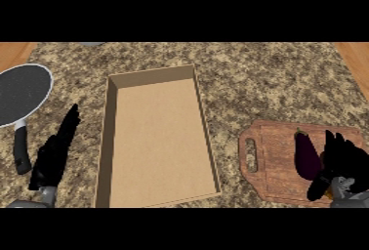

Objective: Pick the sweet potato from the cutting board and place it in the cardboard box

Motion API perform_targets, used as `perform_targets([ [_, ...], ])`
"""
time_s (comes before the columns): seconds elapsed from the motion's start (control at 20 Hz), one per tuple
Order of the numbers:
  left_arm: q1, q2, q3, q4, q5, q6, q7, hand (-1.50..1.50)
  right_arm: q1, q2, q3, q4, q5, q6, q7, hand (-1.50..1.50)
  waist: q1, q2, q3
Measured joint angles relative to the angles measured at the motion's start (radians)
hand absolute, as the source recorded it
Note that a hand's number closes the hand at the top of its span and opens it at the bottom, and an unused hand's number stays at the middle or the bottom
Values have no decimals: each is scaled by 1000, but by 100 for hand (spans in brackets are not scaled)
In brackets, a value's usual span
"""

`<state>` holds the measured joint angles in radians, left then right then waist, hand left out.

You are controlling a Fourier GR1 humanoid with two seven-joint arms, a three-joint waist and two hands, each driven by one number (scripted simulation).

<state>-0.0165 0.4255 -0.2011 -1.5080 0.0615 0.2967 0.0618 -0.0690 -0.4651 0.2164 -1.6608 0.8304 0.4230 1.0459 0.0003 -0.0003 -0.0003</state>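
Note:
The wooden cutting board (270,168) lies at the lower right of the counter. On it rests a dark purple, elongated vegetable (307,155), lengthwise. My right hand (344,158) hovers over the board's right part, just right of the vegetable, with its fingers stretched upward and the thumb low at the left. A small orange patch (329,193) shows by the wrist; what it is I cannot tell. The long cardboard box (108,146) stands open in the middle with nothing inside. My left hand (52,156) rests open left of the box, fingers up.
A dark frying pan (23,93) with a white rim lies at the far left, its black handle (22,151) pointing down beside my left hand. Speckled granite counter (274,83) lies between the box and the board.

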Motion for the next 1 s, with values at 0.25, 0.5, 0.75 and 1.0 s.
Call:
perform_targets([
  [0.25,16,-13,19,-6,-13,-21,-6,0,22,33,-19,13,53,5,-22,-150,0,0,0],
  [0.5,18,-28,42,-30,-36,-38,21,0,28,69,-46,31,103,4,-46,-150,1,0,0],
  [0.75,35,-43,69,-37,-50,-69,16,0,26,89,-86,72,140,7,-77,-150,2,0,0],
  [1.0,20,-75,89,-13,-85,-85,12,0,38,121,-107,100,183,-5,-98,-150,0,0,0],
])
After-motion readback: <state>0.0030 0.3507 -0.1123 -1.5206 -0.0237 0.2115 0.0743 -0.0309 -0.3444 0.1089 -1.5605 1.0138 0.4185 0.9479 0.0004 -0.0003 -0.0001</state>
